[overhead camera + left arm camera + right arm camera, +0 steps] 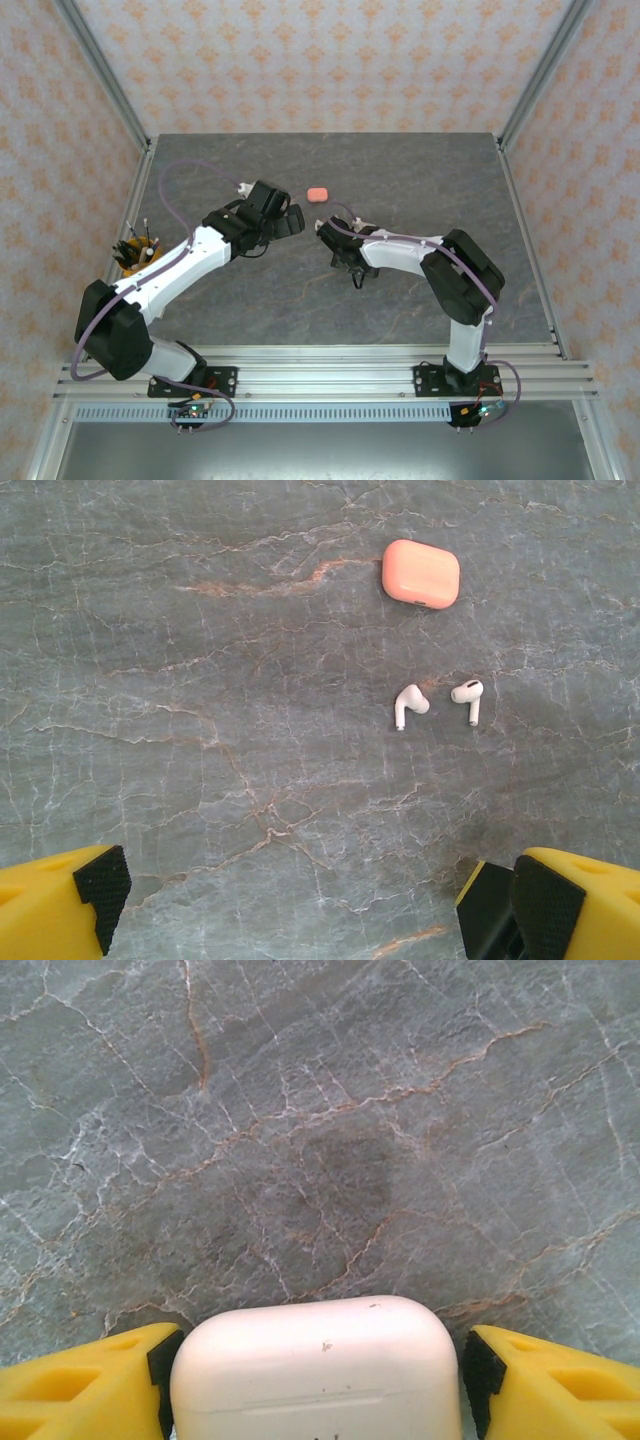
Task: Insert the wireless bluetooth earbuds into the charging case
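Note:
Two white earbuds [409, 703] [468, 695] lie side by side on the grey marble table [200, 680], just below a closed coral-red case [421, 573] [318, 193]. My left gripper [290, 900] [292, 220] hovers open over bare table, nearer than the earbuds, with nothing between its fingers. A closed white charging case [315, 1370] rests between the fingers of my right gripper [315, 1385] [326, 233]. The left pad lies against the case. A thin gap remains at the right pad [483, 1380].
A yellow holder with pens [135, 255] stands at the table's left edge beside the left arm. Metal frame posts and patterned walls enclose the table.

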